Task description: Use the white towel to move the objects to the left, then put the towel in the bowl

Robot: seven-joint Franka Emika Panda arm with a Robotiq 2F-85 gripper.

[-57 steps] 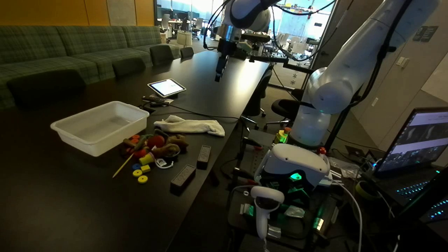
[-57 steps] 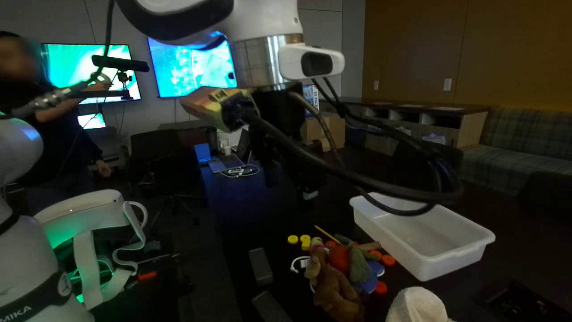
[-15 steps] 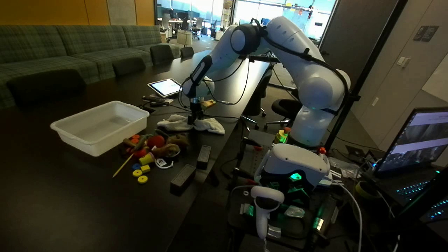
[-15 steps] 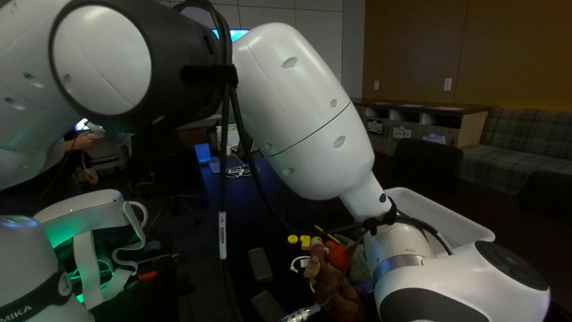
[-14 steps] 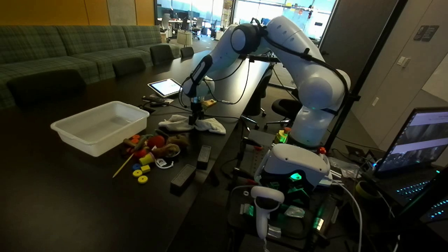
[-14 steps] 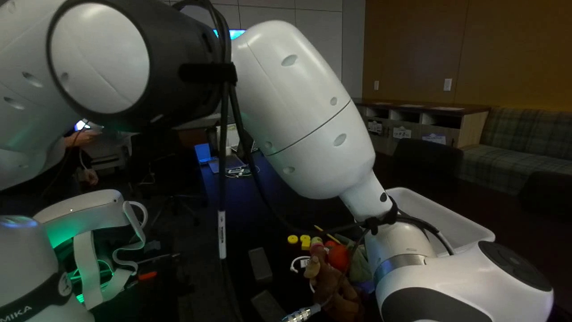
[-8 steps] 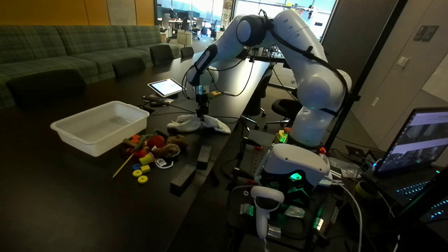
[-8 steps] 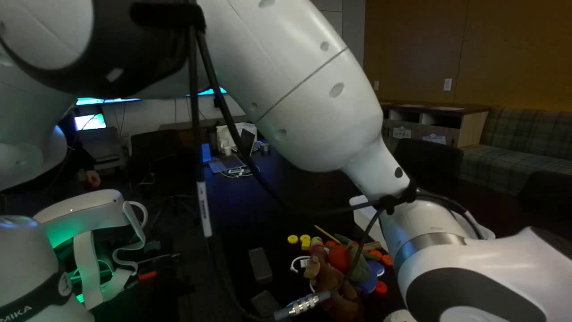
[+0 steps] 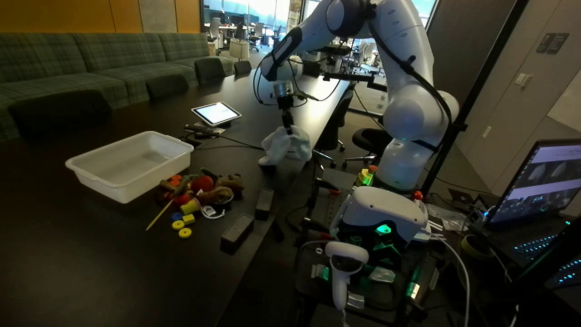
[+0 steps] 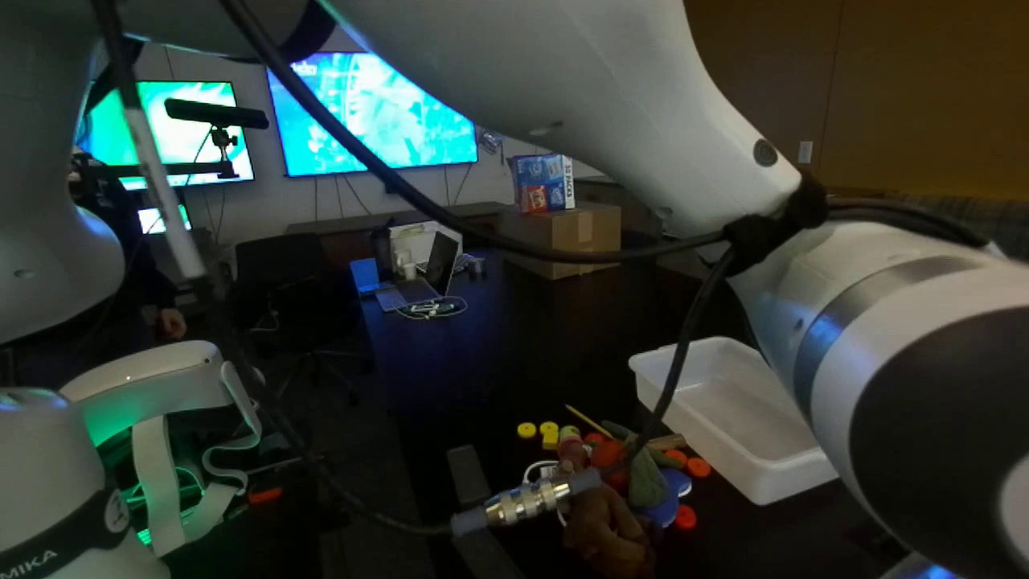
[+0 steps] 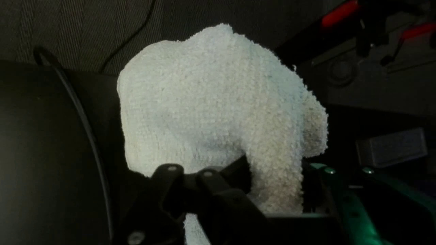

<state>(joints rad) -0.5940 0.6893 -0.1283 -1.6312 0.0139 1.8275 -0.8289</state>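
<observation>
My gripper (image 9: 289, 131) is shut on the white towel (image 9: 278, 146) and holds it bunched above the dark table, its ends drooping on both sides. In the wrist view a thick fold of the towel (image 11: 211, 95) is pinched between the dark fingers. The objects lie in a heap, among them a red ball (image 9: 202, 183), a brown toy (image 10: 603, 531), a yellow cup (image 9: 190, 206), yellow discs (image 9: 184, 233) and a pencil (image 9: 159, 215). Beside them stands a white rectangular tub (image 9: 97, 179), the only bowl-like container here, with nothing seen inside. The towel does not show in an exterior view where the arm (image 10: 804, 322) fills the right side.
Two dark blocks (image 9: 237, 232) lie near the table edge, beside the heap. A tablet (image 9: 217, 113) and a black cable (image 9: 240, 142) are farther along the table. A headset (image 9: 383, 206) rests on the cart next to the robot base.
The towel lay flat with the gripper high above the table; the jaws have come down and closed on the towel. The towel has risen off the table and moved away from the tub. The heap stays put.
</observation>
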